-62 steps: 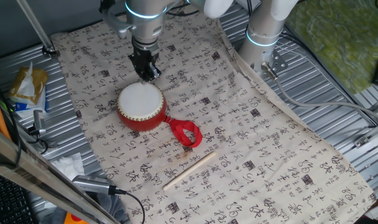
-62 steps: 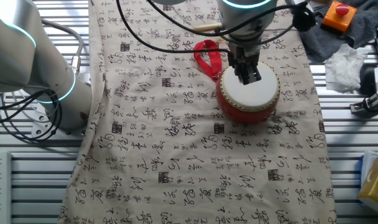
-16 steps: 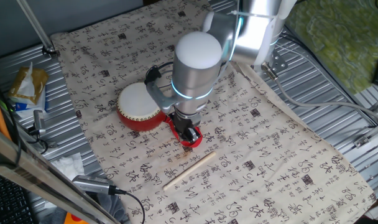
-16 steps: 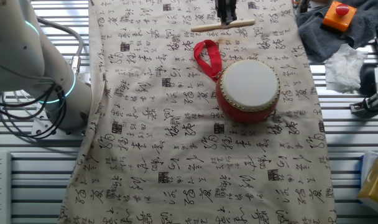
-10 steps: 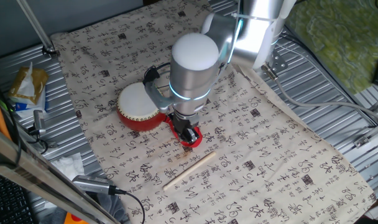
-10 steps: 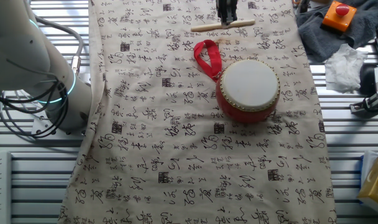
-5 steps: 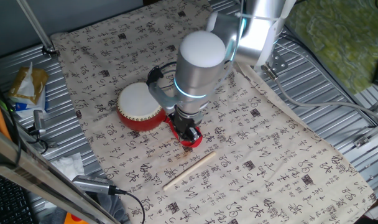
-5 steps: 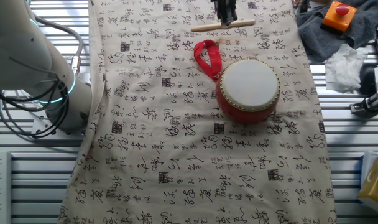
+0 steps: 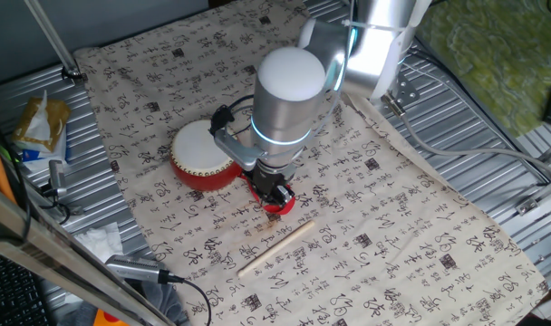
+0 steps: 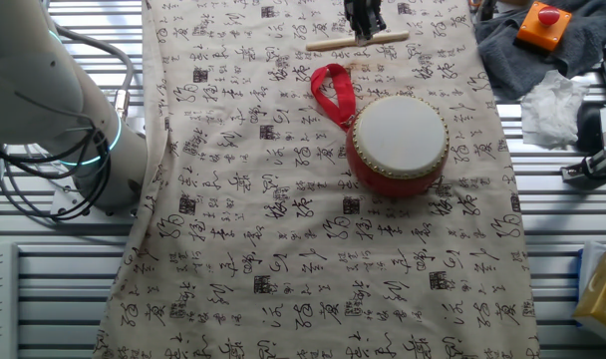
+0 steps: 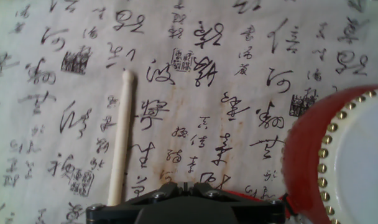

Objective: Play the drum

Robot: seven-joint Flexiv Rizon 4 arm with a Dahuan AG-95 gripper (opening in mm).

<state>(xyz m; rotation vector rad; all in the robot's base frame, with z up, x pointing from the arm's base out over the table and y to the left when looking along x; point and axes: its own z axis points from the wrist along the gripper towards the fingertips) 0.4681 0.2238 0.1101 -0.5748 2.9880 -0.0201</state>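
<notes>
Drum (image 9: 203, 154): on the calligraphy cloth (image 9: 393, 217) covering the counter. Ribbon loop (image 10: 332, 92) at its 10 o'clock. Wooden stick (image 9: 275, 247) nearby. Jaws (image 9: 275, 195): over ribbon; shut.

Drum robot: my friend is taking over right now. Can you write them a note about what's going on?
Gripper: fingers look shut, holding nothing. It hangs low over the cloth, between the drum and the stick, by the red ribbon loop.
Drum: upright on the cloth, white skin up, nothing touching it.
Stick: lying flat on the cloth, not picked up.
Done: nothing these pictures can prove.
Left: the drum needs striking. The stick is close, so grabbing it is probably the next move, but the fingers would have to open first.
</notes>
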